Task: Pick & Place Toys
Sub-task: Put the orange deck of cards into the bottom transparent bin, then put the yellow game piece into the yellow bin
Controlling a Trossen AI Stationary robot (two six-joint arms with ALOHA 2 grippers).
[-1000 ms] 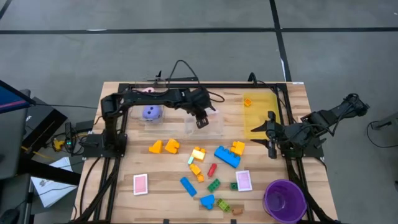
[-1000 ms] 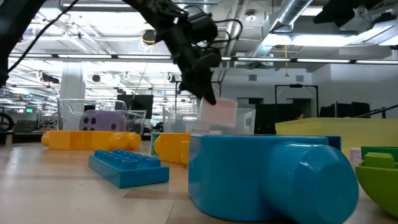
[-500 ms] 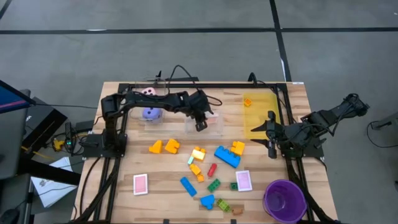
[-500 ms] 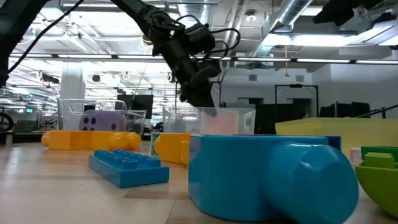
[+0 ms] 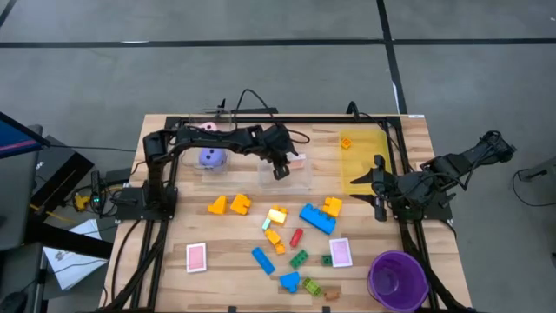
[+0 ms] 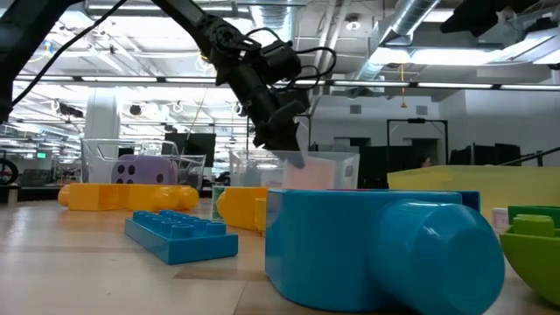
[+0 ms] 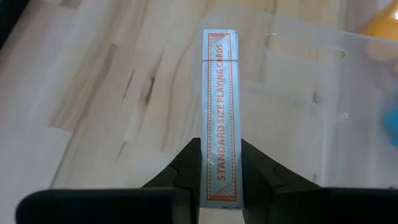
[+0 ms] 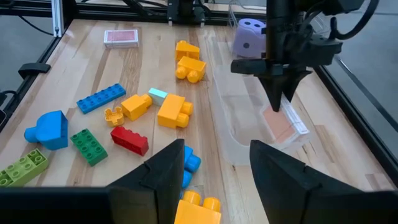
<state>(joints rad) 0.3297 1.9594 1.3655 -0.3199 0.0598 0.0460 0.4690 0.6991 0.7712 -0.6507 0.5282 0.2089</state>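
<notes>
Over the clear bin [image 5: 287, 176] at the far middle of the table, the left gripper [image 5: 281, 169] pinches a pink-backed card deck [image 7: 221, 112] by its narrow edge, deck hanging inside the bin. At the right edge, the right gripper [image 5: 380, 209] waits, fingers partly apart, holding nothing.

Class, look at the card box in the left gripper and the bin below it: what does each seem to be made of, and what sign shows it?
Card box: probably printed cardboard under glossy film; flat printed edge with folded ends and a sheen. It is clamped in the left gripper.
Bin: clear, smooth hard plastic, it seems; the wooden table shows through its walls.
</notes>
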